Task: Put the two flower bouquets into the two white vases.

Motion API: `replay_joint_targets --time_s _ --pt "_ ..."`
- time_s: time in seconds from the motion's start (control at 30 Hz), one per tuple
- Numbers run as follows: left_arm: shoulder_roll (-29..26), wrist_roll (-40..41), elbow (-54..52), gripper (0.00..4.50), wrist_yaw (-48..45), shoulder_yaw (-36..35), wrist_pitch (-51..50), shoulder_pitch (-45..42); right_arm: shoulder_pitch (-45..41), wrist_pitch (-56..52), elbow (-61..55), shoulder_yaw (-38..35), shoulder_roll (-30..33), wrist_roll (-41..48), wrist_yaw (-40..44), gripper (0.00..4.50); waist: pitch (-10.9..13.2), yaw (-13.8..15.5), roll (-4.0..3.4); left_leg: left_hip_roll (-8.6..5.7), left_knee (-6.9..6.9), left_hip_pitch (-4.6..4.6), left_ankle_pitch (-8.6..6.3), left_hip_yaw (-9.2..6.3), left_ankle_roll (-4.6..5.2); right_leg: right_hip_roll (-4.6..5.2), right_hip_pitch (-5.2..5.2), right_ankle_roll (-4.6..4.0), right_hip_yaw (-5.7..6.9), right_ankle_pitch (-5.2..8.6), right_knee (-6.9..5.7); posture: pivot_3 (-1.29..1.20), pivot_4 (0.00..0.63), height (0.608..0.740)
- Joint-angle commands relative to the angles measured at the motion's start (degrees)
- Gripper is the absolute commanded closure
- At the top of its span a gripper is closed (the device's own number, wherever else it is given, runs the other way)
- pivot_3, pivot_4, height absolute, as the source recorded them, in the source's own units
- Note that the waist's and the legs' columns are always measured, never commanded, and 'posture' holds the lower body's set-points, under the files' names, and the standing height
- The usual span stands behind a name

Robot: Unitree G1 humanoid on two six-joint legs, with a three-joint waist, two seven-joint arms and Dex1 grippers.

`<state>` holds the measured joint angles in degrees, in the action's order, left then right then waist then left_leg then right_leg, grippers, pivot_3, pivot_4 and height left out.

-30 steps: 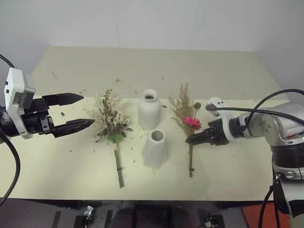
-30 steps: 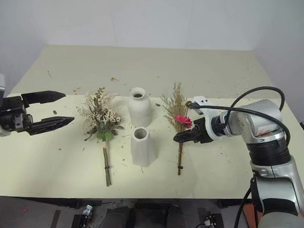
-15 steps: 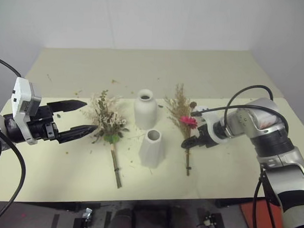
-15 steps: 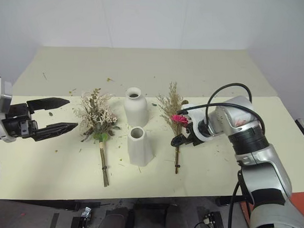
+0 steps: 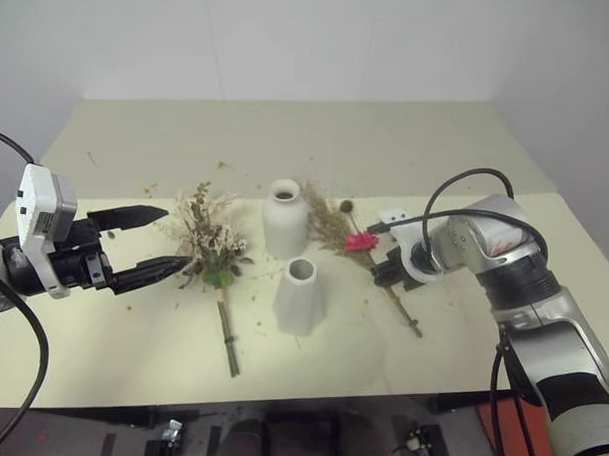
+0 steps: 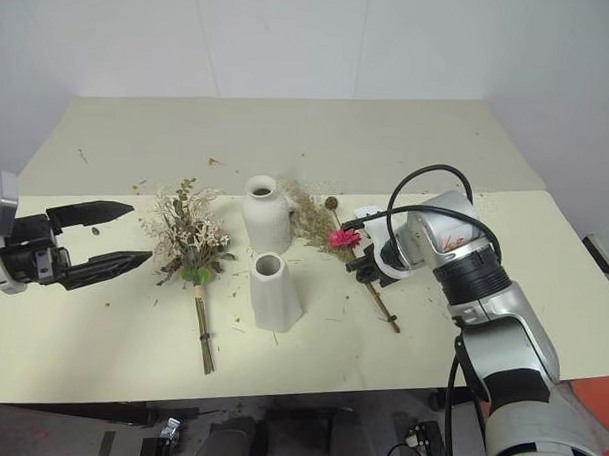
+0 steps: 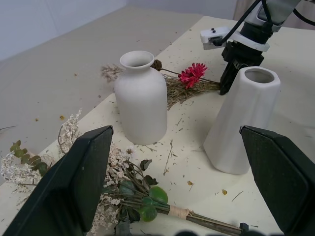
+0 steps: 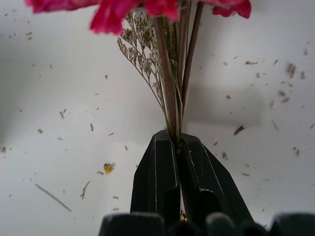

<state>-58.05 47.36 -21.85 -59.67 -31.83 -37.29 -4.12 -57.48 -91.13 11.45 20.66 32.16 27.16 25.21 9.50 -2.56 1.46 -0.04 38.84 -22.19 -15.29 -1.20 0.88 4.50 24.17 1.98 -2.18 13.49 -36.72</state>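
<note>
Black right claw (image 8: 176, 142) pinches the slim bouquet's (image 5: 356, 242) stems — left claw (image 5: 156, 244) gapes wide, empty.

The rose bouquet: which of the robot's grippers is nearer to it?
Left. The left gripper hangs open just beside the rose bouquet; the right gripper is beyond both vases, shut on the pink-flower bouquet.

My right gripper (image 8: 176, 147) has smooth black plastic fingers with a dull sheen, pinched on the dry, woody stems of the slim bouquet (image 5: 356, 242). Beside it the two vases, bottle (image 5: 285, 219) and cone (image 5: 300, 297), look like matt white ceramic. The fuller bouquet (image 5: 210, 247) near my left gripper (image 5: 177, 239) is brittle and papery. The table (image 5: 318, 138) is matt cream, littered with dry crumbs.
</note>
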Motion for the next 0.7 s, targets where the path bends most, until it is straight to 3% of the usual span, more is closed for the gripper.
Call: replay_joint_targets --time_s 0.03,0.27,0.4,0.57,0.7 --pt "-0.2 0.3 -0.9 0.0 -0.2 -2.0 1.1 -0.5 0.6 2.4 1.6 -3.9 0.4 -3.9 -2.7 4.47 0.0 0.0 0.0 -0.01 0.0 -0.01 0.01 0.0 -0.01 0.0 0.01 0.0 -0.01 0.0 0.0 0.0 0.15 0.74" --pt "-0.4 -1.0 3.3 0.0 -0.4 0.8 2.1 -4.5 -1.7 19.2 7.9 -19.1 -2.4 -7.0 -6.8 4.47 0.0 0.1 0.0 -0.03 -0.04 -0.14 0.01 0.01 -0.02 -0.01 0.13 0.0 -0.01 0.0 0.02 0.0 0.15 0.74" --pt "-0.5 -1.7 6.9 0.0 -0.1 3.5 2.1 -8.9 -2.6 35.8 7.9 -26.8 -6.0 -7.5 -9.6 4.47 0.0 -0.1 -0.02 -0.02 -0.08 -0.18 0.01 0.03 -0.03 -0.03 0.2 0.0 -0.05 -0.01 0.0 0.0 0.15 0.74" --pt "-1.6 -3.7 10.4 0.0 -0.5 6.7 1.6 -13.2 -4.8 49.2 7.8 -33.0 -11.0 -4.0 -6.5 4.47 0.0 -0.2 -0.03 0.0 -0.11 -0.2 0.02 0.02 -0.03 -0.04 0.23 -0.01 -0.06 -0.01 -0.1 0.0 0.15 0.74" --pt "-2.1 -4.5 12.9 0.0 -1.3 9.2 0.8 -16.4 -6.6 59.9 6.3 -33.9 -14.6 -2.1 -1.2 4.47 0.1 -0.2 -0.08 0.0 -0.1 -0.2 0.02 0.03 -0.03 -0.04 0.22 -0.01 -0.06 -0.01 -0.22 0.0 0.15 0.74"
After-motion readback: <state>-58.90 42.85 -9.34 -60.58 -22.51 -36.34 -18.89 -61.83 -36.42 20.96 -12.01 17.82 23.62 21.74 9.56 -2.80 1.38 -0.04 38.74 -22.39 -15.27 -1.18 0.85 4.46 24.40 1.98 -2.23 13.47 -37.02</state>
